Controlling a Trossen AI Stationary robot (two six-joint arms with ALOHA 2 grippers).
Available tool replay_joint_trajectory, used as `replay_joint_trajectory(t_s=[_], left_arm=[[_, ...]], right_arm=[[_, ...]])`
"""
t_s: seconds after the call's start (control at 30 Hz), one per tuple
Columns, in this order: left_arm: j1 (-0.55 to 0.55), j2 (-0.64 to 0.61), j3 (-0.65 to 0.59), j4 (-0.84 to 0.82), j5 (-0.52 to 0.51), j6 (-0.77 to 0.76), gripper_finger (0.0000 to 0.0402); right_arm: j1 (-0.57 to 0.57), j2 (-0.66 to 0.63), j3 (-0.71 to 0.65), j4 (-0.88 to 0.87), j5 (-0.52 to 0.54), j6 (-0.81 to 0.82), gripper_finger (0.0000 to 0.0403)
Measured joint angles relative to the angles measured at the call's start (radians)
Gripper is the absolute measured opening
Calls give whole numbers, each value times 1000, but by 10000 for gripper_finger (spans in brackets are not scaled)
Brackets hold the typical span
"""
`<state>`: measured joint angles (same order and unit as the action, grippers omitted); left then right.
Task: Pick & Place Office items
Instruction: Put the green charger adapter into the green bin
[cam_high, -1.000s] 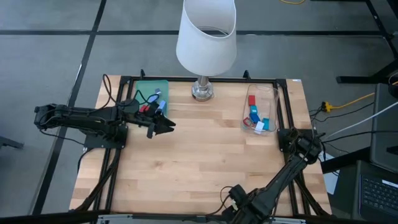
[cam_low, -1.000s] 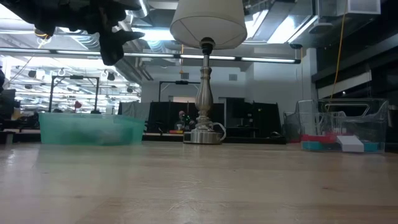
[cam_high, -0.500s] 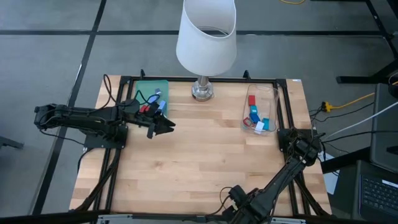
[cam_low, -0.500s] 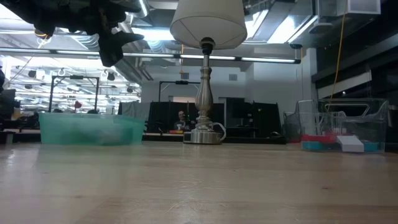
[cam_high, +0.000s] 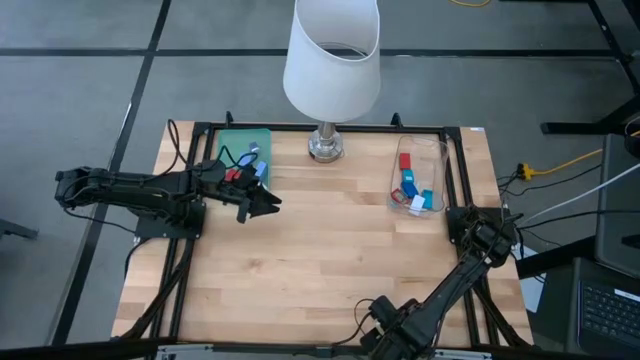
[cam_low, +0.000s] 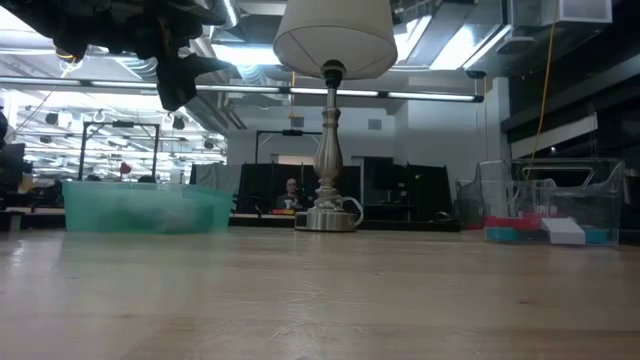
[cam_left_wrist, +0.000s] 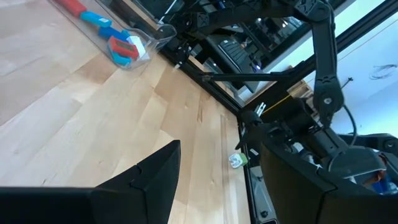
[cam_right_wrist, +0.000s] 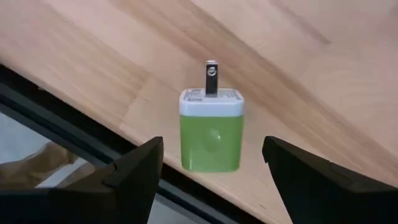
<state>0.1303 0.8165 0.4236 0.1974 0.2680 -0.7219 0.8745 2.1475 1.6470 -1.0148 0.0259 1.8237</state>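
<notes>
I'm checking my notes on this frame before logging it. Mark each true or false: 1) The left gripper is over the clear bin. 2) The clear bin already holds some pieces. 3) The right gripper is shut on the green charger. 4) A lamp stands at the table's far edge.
1) False: the left gripper hangs beside the green tray, far from the clear bin.
2) True: red, blue and white pieces lie in it.
3) False: the right gripper is open, and the green charger stands untouched on the table's edge.
4) True: the lamp stands between tray and bin.
</notes>
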Motion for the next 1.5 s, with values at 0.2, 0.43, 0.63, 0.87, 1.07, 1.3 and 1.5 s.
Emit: replay_joint_trajectory(t_s=[0.2,0.43,0.63,0.87,1.07,1.3,1.5], left_arm=[[0,0,0,1,0,-13,214],[0,0,0,10,0,-24,214],[2,0,0,59,-4,-18,214],[63,-19,0,219,-17,29,206],[197,-97,0,249,-51,109,173],[410,-222,0,236,-42,110,159],[589,-334,0,121,48,93,172]], right_arm=[[0,1,-88,99,-12,-2,284],[-9,-2,-111,108,-15,-6,224],[-29,-3,-112,111,-15,-59,147],[-63,-4,-112,125,-15,-156,148],[-129,-25,-115,143,89,-273,148],[-276,-94,-115,302,256,-483,148],[-475,-105,-114,683,273,-787,148]])
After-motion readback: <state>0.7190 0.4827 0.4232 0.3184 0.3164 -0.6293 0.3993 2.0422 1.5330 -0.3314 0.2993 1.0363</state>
